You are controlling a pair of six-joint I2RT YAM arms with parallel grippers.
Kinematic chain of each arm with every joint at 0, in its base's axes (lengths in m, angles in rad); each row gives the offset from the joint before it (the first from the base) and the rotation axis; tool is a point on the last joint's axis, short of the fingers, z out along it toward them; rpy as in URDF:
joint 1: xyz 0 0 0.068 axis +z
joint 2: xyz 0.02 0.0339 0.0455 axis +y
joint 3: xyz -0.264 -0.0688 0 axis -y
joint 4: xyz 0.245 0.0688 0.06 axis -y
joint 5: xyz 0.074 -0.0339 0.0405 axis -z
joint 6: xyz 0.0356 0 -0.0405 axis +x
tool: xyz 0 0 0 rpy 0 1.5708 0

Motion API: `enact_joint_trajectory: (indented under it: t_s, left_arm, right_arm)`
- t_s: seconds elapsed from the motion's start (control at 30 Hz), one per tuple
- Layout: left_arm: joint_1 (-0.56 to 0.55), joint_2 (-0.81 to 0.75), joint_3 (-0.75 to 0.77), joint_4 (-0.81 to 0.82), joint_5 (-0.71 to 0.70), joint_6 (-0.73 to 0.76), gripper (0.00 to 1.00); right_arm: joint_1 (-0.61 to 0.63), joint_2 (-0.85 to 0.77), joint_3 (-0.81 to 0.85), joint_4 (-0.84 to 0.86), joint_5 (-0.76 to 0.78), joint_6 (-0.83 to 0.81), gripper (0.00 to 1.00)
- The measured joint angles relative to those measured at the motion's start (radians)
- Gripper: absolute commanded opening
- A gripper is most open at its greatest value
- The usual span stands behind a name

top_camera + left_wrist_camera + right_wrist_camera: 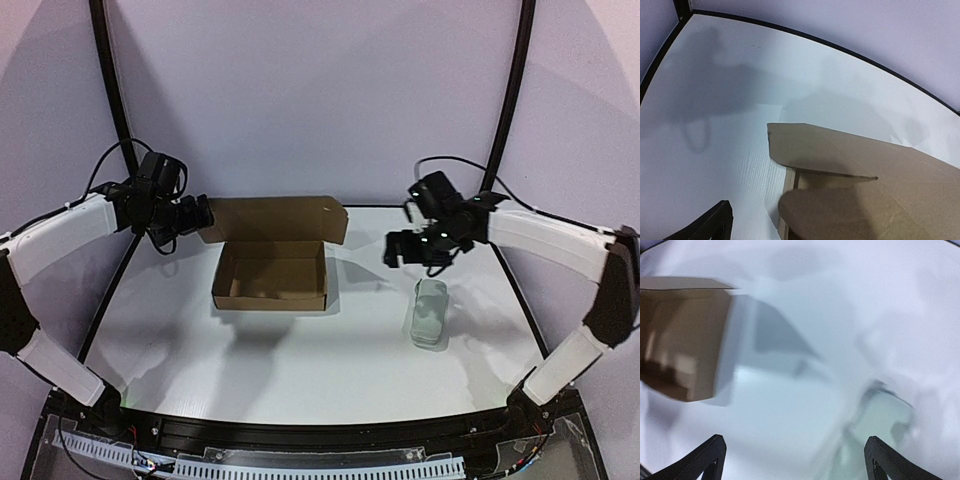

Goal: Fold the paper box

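Observation:
The paper box [270, 277] is a brown cardboard tray standing mid-table, with its lid [278, 220] upright along the far side. My left gripper [203, 218] is open at the lid's left end. In the left wrist view the lid [865, 165] and a rounded side flap [840, 215] fill the lower right; only one finger [710, 227] shows, the other is hidden behind the cardboard. My right gripper [400, 250] hovers right of the box, open and empty. In the blurred right wrist view the right gripper [794, 442] has part of a pale grey-green object showing between its tips and the box [685, 340] lies at the left.
A small pale grey-green oblong object [430, 312] lies on the white table right of the box, below my right gripper, and appears blurred [880, 425] in the right wrist view. A black rim [110, 290] borders the table [300, 370], with pale curtain walls behind.

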Motion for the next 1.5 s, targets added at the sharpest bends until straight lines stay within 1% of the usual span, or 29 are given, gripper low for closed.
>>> enact_joint_trajectory:
  t_s: [0.07, 0.13, 0.3, 0.43, 0.57, 0.73, 0.83, 0.87, 0.9, 0.97, 1.0, 1.03, 1.07, 1.1, 1.13, 1.23, 1.37, 1.4, 1.43, 1.5]
  left_arm:
    - [0.0, 0.0, 0.002, -0.016, -0.005, 0.0, 0.99]
    - [0.0, 0.0, 0.002, -0.034, -0.01, -0.001, 0.99]
    - [0.0, -0.031, -0.018, -0.055, -0.018, -0.005, 0.99]
    - [0.0, -0.087, -0.053, -0.059, -0.009, -0.005, 0.99]
    - [0.0, -0.15, -0.089, -0.069, 0.002, 0.0, 1.0]
    - [0.0, -0.174, -0.101, -0.064, 0.013, 0.013, 1.0]
    - [0.0, -0.164, -0.101, -0.054, 0.022, 0.014, 1.0]
    - [0.0, -0.159, -0.101, -0.049, 0.024, 0.014, 1.0]
    - [0.0, -0.154, -0.101, -0.045, 0.026, 0.014, 1.0]
    - [0.0, -0.146, -0.101, -0.038, 0.031, 0.014, 1.0]
    - [0.0, -0.145, -0.101, -0.035, 0.033, 0.014, 1.0]
    - [0.0, -0.143, -0.101, -0.033, 0.033, 0.014, 1.0]
    - [0.0, -0.143, -0.101, -0.024, 0.035, 0.015, 1.0]
    - [0.0, -0.143, -0.101, -0.021, 0.036, 0.016, 1.0]
    - [0.0, -0.143, -0.101, -0.014, 0.035, 0.018, 1.0]
    - [0.0, -0.141, -0.101, -0.005, 0.031, 0.023, 1.0]
    - [0.0, -0.127, -0.097, -0.003, 0.023, 0.024, 1.0]
    - [0.0, -0.119, -0.093, -0.003, 0.019, 0.024, 1.0]
    - [0.0, -0.117, -0.093, -0.002, 0.019, 0.024, 1.0]
    - [0.0, -0.097, -0.085, -0.005, 0.013, 0.025, 1.0]
  right_arm:
    - [-0.029, -0.064, -0.051, -0.061, 0.072, 0.046, 0.98]
    - [-0.06, -0.126, -0.096, -0.105, 0.108, 0.09, 0.98]
    - [-0.076, -0.18, -0.233, -0.157, 0.137, 0.193, 0.98]
    - [-0.077, -0.183, -0.311, -0.134, 0.1, 0.251, 0.98]
    - [-0.077, -0.169, -0.345, -0.089, 0.093, 0.305, 0.98]
    - [-0.077, -0.122, -0.379, -0.009, 0.055, 0.347, 0.96]
    - [-0.076, -0.079, -0.38, 0.022, 0.045, 0.364, 0.8]
    - [-0.076, -0.069, -0.381, 0.025, 0.048, 0.369, 0.73]
    - [-0.074, -0.06, -0.381, 0.026, 0.053, 0.374, 0.6]
    - [-0.071, -0.047, -0.381, 0.027, 0.068, 0.368, 0.46]
    - [-0.068, -0.047, -0.38, 0.027, 0.077, 0.367, 0.43]
    - [-0.063, -0.047, -0.38, 0.026, 0.089, 0.361, 0.36]
    - [-0.052, -0.047, -0.376, 0.021, 0.105, 0.362, 0.35]
    - [-0.047, -0.047, -0.375, 0.017, 0.114, 0.356, 0.28]
    - [-0.041, -0.048, -0.372, 0.006, 0.13, 0.356, 0.23]
    - [-0.031, -0.075, -0.373, -0.024, 0.163, 0.344, 0.18]
    - [-0.028, -0.154, -0.38, -0.02, 0.186, 0.286, 0.17]
    - [-0.018, -0.192, -0.381, -0.008, 0.193, 0.234, 0.17]
    - [-0.017, -0.197, -0.381, -0.006, 0.194, 0.228, 0.17]
    - [0.023, -0.26, -0.381, 0.037, 0.184, 0.088, 0.18]
